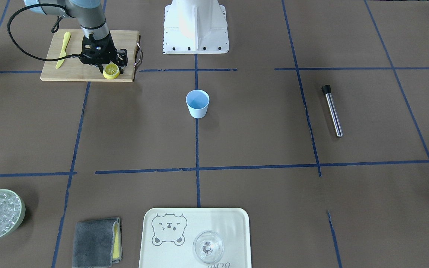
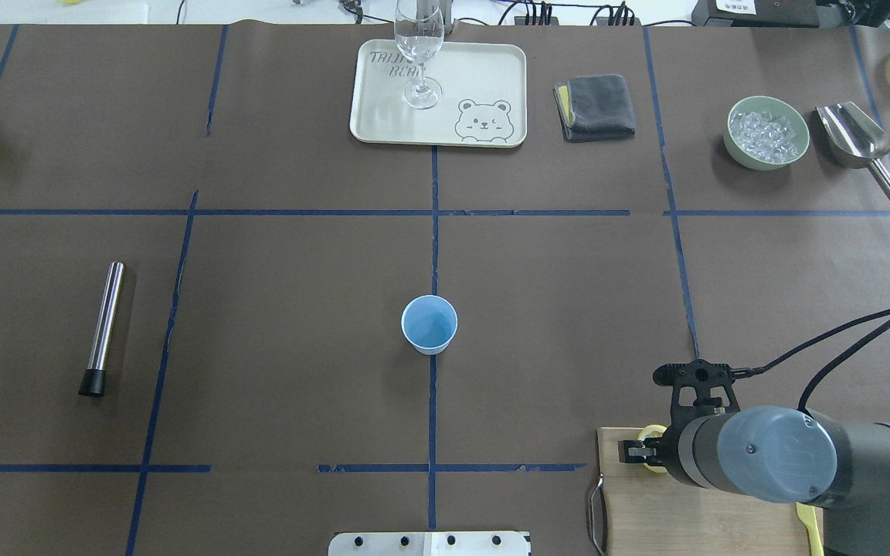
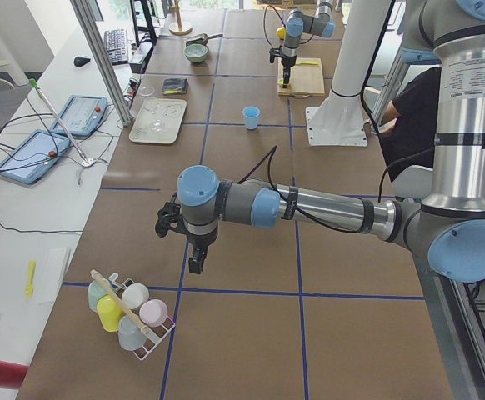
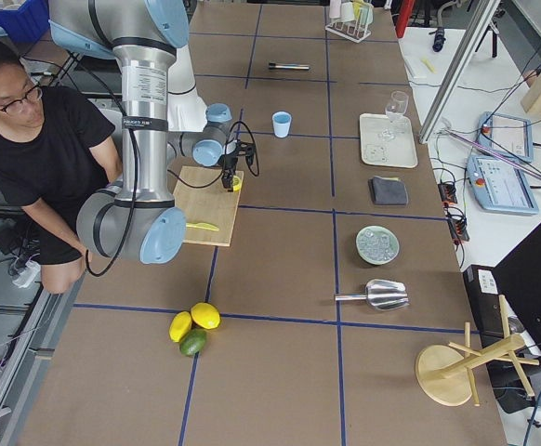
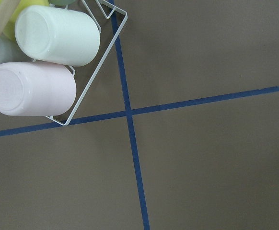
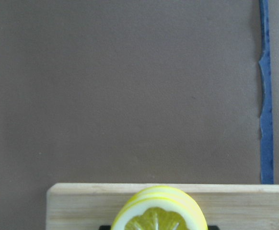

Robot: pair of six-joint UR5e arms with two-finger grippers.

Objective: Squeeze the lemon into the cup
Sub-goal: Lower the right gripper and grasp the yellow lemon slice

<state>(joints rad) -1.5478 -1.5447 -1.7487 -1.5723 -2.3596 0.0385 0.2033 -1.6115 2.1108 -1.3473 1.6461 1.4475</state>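
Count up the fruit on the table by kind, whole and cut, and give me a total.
Whole lemons: 2
Green fruit, probably a lime: 1
Cut lemon on the cutting board: 1
Total: 4

the only lettering i can make out is on the cream tray (image 2: 491,69) at the far side of the surface. in the overhead view two lines of grey capitals sit in its corner: the upper starts "tai", the lower "bea", and the rest is lost behind the wine glass (image 2: 419,46). from the front-facing view the lower word shows upside down at the frame's edge and looks like "bear". a label with dark print sits on the left arm (image 3: 467,79), too small for me to read.
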